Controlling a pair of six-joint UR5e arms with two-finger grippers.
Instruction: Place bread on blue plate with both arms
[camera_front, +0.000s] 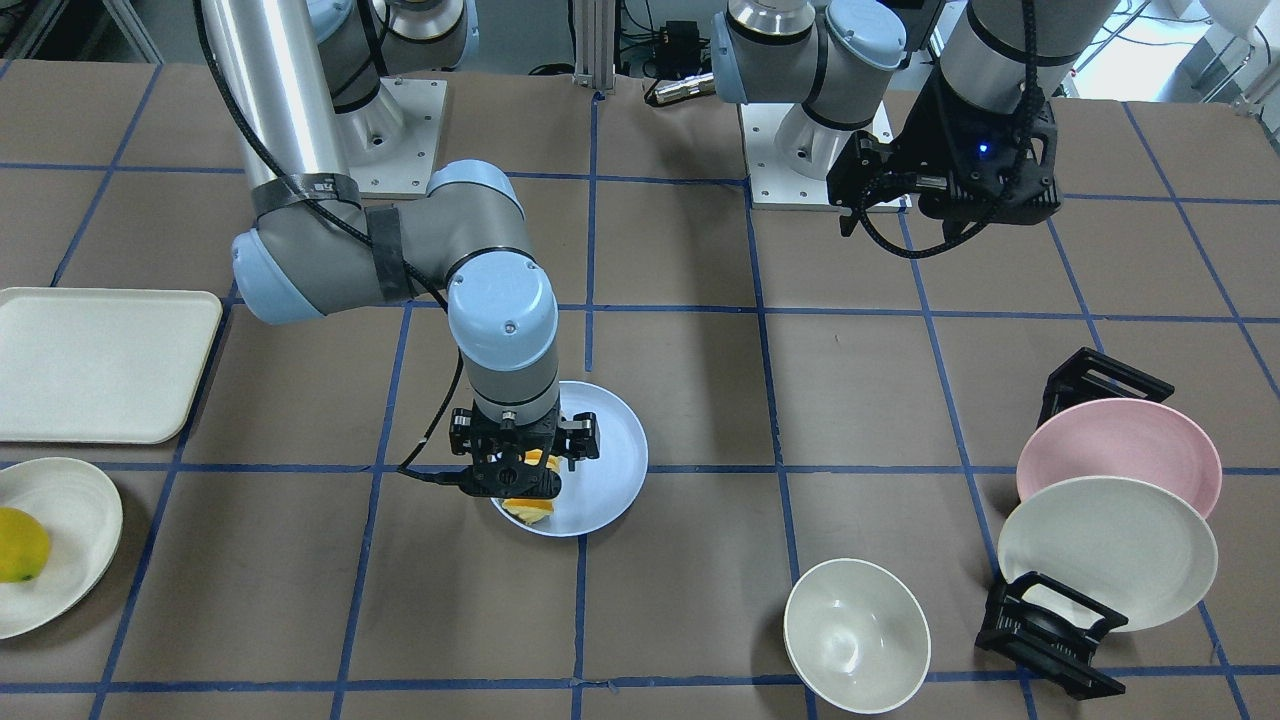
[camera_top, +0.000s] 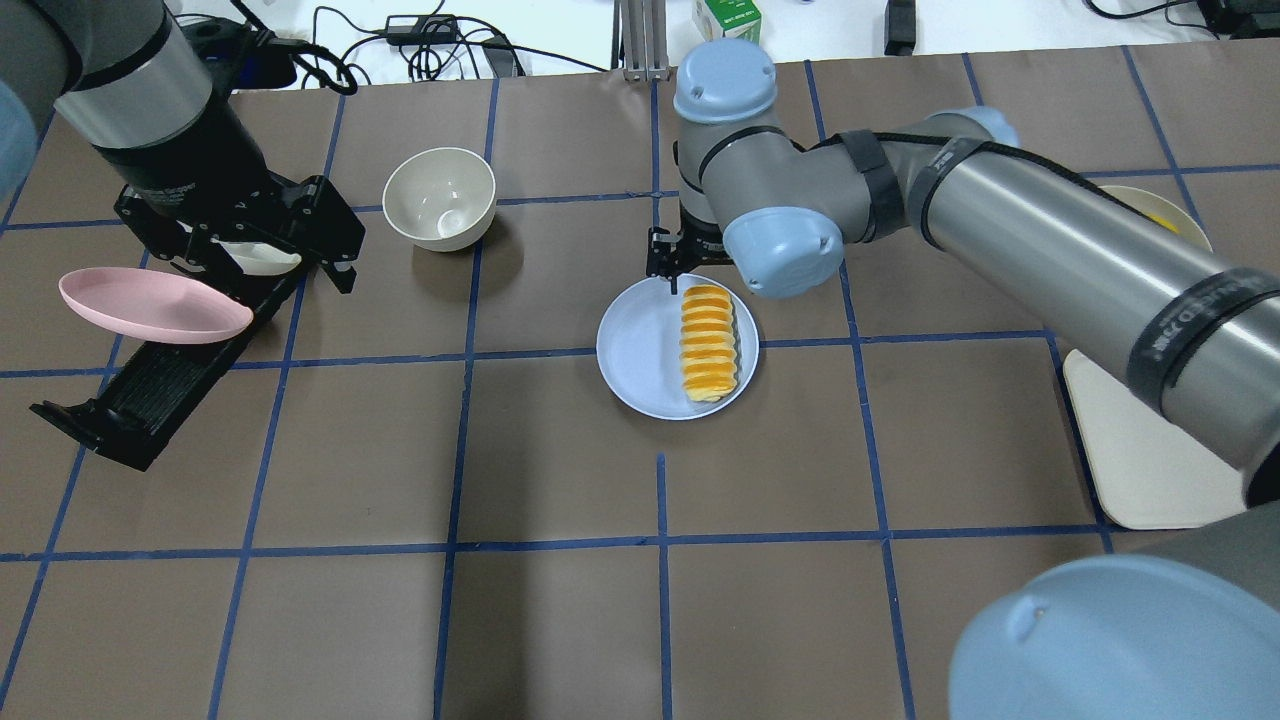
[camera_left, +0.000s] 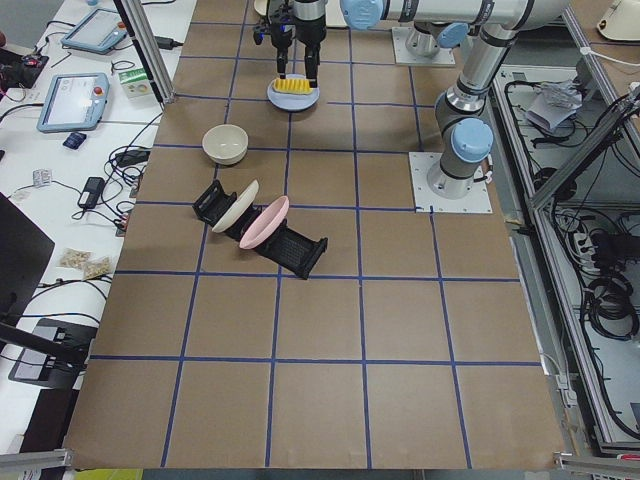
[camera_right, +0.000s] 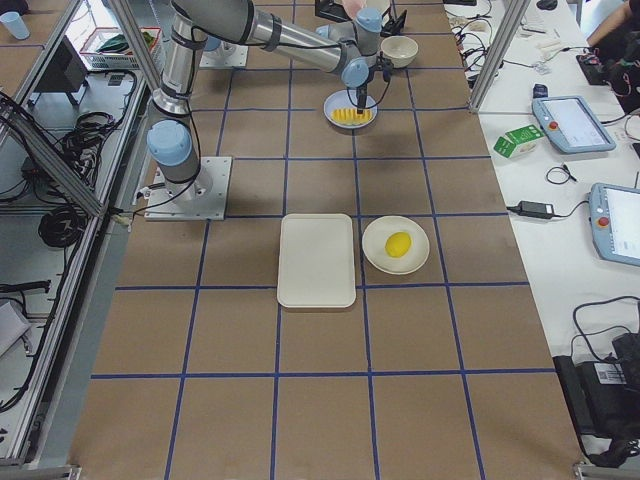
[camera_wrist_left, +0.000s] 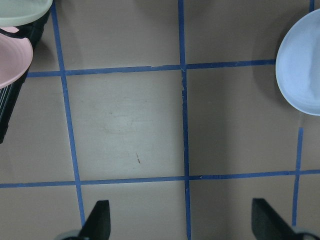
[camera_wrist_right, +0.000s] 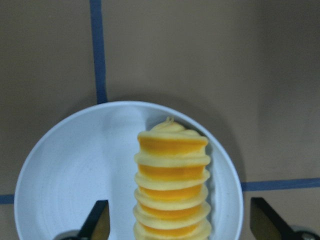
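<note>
While the bread (camera_top: 708, 343) is lying on the blue plate (camera_top: 640, 355), I'm seeing the R gripper (camera_front: 522, 462) hovering just above it, fingers spread, gripping nothing; L gripper (camera_wrist_left: 182, 217) is hanging near the dish rack (camera_top: 150, 390), fingers apart, empty.

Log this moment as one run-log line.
bread lying on blue plate | right gripper open, straddling bread | left gripper open, empty

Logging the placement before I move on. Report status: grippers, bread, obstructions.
Right gripper open, fingers either side of the bread, not gripping. Left gripper open, empty, near the dish rack. Bread flat on the blue plate. Nothing else on it.
</note>
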